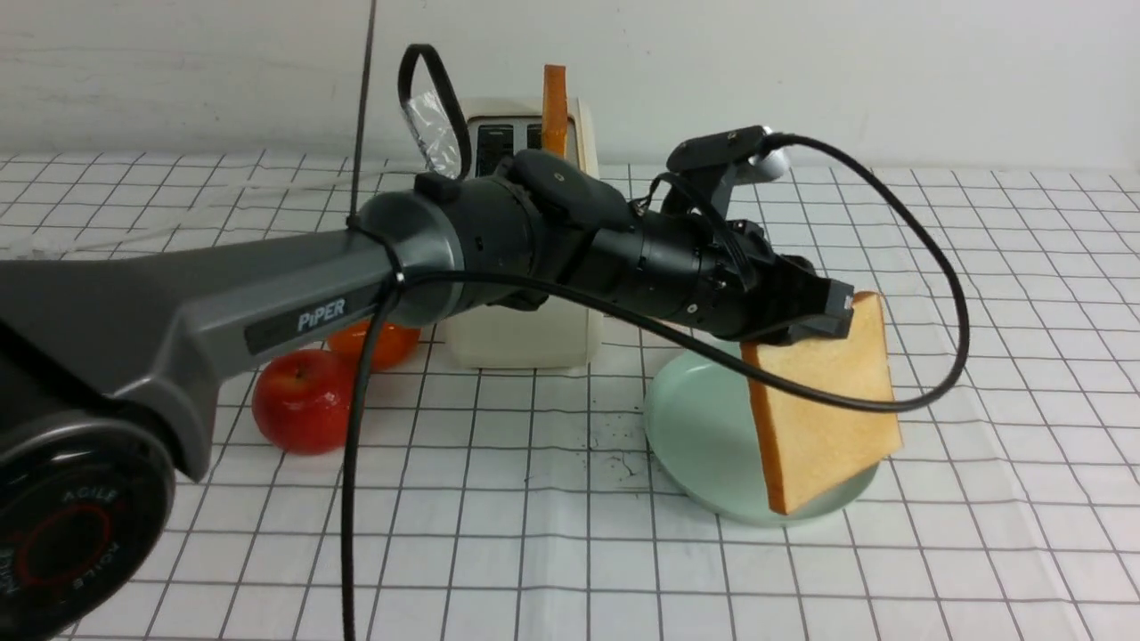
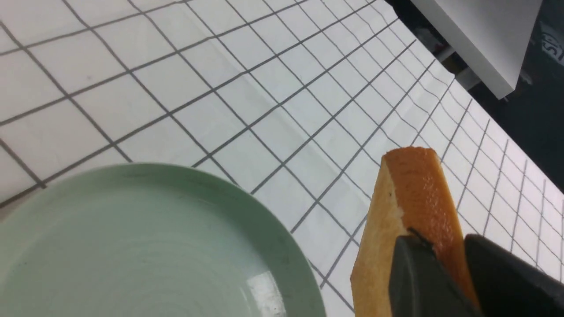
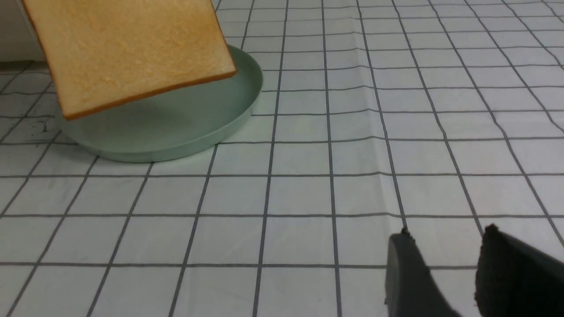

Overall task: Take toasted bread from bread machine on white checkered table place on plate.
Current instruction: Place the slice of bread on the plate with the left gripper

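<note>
Hanging tilted over the mint-green plate point(image 1: 695, 418), one toast slice point(image 1: 824, 401) is held at its upper crust by the left gripper point(image 1: 846, 307), jaws closed on it. A second slice point(image 1: 555, 102) is seen upright in the cream toaster point(image 1: 525, 338), farther back and left. The right gripper point(image 3: 445, 246) is kept over the checkered surface point(image 1: 534, 552), jaws apart and empty.

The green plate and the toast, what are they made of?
The plate looks like glazed ceramic, or maybe hard plastic: it is smooth with a shiny reflection. The toast has a matte, finely pored face and a darker crust. Real bread or a foam fake, I cannot tell.
</note>
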Robot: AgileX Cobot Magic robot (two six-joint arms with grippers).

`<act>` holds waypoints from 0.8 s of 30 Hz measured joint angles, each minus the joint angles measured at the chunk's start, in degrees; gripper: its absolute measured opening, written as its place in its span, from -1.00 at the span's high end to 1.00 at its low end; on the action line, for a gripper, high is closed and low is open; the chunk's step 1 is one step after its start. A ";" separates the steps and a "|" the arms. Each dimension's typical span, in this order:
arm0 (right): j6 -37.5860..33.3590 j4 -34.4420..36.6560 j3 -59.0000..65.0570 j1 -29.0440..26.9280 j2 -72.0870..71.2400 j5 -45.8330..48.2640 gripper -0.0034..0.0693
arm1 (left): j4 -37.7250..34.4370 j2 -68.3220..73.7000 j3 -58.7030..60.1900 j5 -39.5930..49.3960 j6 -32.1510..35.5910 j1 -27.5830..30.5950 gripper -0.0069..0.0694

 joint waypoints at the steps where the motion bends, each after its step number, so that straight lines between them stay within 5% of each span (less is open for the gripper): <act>1: 0.00 0.00 0.00 0.00 0.00 0.00 0.25 | 0.00 0.45 0.00 -0.51 0.00 0.00 0.55; 24: 0.00 0.00 0.00 0.00 0.00 0.00 0.25 | -5.07 2.48 0.00 -5.90 7.90 0.00 0.55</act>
